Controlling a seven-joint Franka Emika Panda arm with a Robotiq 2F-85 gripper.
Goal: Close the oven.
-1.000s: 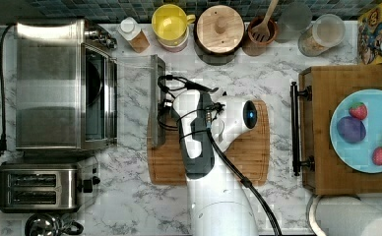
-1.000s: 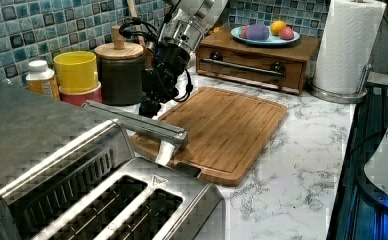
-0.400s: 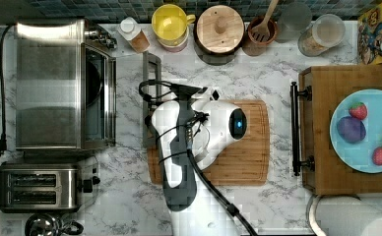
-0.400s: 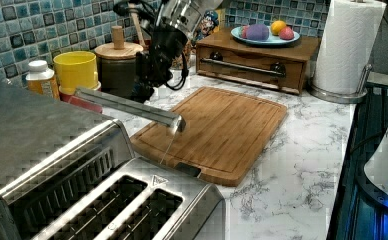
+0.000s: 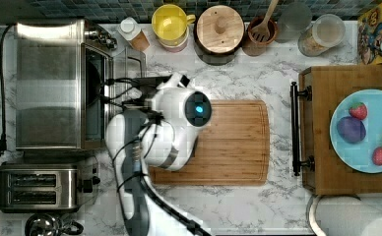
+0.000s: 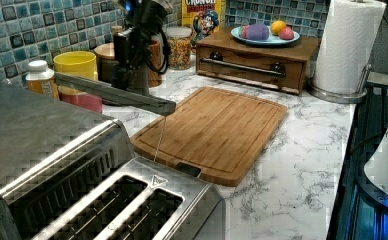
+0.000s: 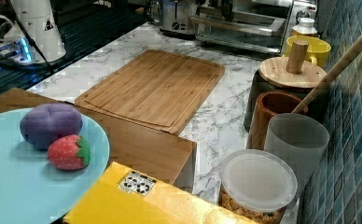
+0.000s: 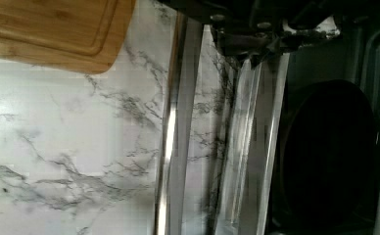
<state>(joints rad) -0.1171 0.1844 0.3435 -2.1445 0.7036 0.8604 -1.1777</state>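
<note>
A marble worktop [image 5: 238, 78] backed by blue mosaic tile is carrying the scene. In the left view, a two-slot toaster [image 6: 127, 205] is sitting nearest, at the lower left of the frame, with the oven [image 6: 37, 130] just beyond it along the left edge. The oven's door [image 6: 114, 93] is standing partly raised, its steel bar handle reaching out toward the middle of the frame above the near corner of a bamboo cutting board [image 6: 217, 127]. In the top view the oven [image 5: 56, 83] is filling the upper left of the frame, its cavity lying open to the right, and the white arm is curving up from the bottom edge over the board's left end. The tool [image 6: 124, 62] is hanging at the door's far side in the upper left of the left view; whether its fingers are open or closed I cannot tell. Farther back, a yellow mug [image 6: 75, 64], a cereal box [image 6: 202, 15] and a wooden drawer box [image 6: 257, 57] bearing a blue plate of fruit [image 6: 267, 35] are lining the wall, with a paper towel roll [image 6: 349, 45] at the upper right.
</note>
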